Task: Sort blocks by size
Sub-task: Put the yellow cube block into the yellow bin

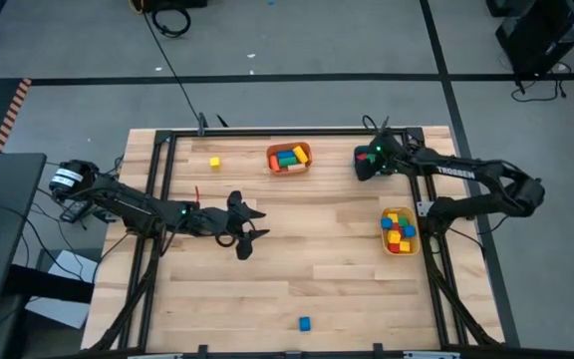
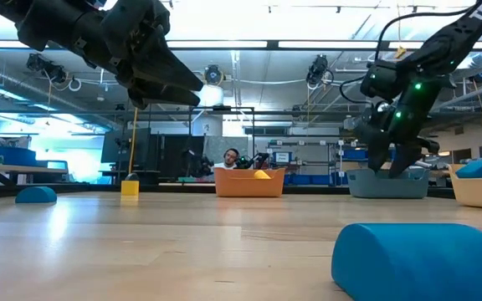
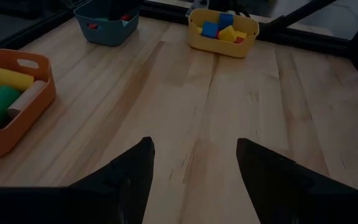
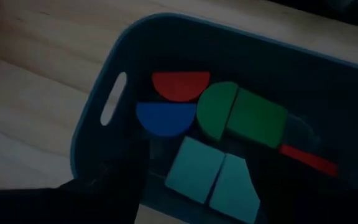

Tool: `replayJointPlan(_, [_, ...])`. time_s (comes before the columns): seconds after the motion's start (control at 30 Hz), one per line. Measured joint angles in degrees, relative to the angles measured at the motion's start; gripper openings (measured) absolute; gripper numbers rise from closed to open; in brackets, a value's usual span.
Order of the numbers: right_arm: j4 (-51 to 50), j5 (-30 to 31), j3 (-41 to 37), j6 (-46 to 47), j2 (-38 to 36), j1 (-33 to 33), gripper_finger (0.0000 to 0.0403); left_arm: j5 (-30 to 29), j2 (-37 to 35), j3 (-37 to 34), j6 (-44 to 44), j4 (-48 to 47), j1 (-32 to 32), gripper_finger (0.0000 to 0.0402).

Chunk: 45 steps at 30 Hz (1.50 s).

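Wooden counter (image 1: 297, 269) boards carry three bins and three loose blocks. Sorted blocks fill the orange bin (image 1: 289, 158) at twelve o'clock, the yellow bin (image 1: 400, 230) at three o'clock, and the teal bin (image 4: 98, 106) at about one o'clock, where red (image 4: 180, 85), blue (image 4: 165, 118), green (image 4: 241, 115) and light blue (image 4: 210, 177) pieces lie. One yellow block (image 1: 214, 162) sits at eleven o'clock, one blue block (image 1: 305, 323) at six, another on the left. Over the teal bin hangs the right hand (image 1: 372, 163); it is open. At nine o'clock the left hand (image 1: 247, 227) hovers spread wide, empty.
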Motion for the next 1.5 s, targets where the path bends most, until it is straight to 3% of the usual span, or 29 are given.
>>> replayJointPlan(0.3, [-0.31,-0.64,0.02,-0.46,-5.54,0.92,0.0258,0.00,0.00,0.00,0.21,-0.09,0.00,0.0237])
replayJointPlan(0.47, [-0.59,-6.63,0.02,-0.46,-9.48,2.51,0.0246,0.00,0.00,0.00,0.24,-0.34,0.00,0.0237])
replayJointPlan(0.57, [-0.59,-9.01,0.04,-0.40,-11.68,4.61,0.0241,0.00,0.00,0.00,0.26,-0.38,0.00,0.0237])
replayJointPlan(0.8, [-0.61,-6.45,0.04,2.92,-15.55,12.52,0.0231,0.00,0.00,0.00,0.31,-0.38,0.00,0.0237])
replayJointPlan(0.9, [-0.61,-3.42,0.04,4.89,-15.99,18.12,0.0226,0.00,0.00,0.00,0.35,-0.38,0.00,0.0237])
replayJointPlan(1.2, [-0.62,13.08,0.04,12.28,-16.00,38.88,0.0201,-2.60,0.00,0.00,-0.91,-0.44,0.37,0.0241])
replayJointPlan(1.5, [-0.59,22.63,0.04,20.54,-15.97,54.63,0.0184,-4.75,5.71,0.00,-2.61,1.83,1.27,0.0308])
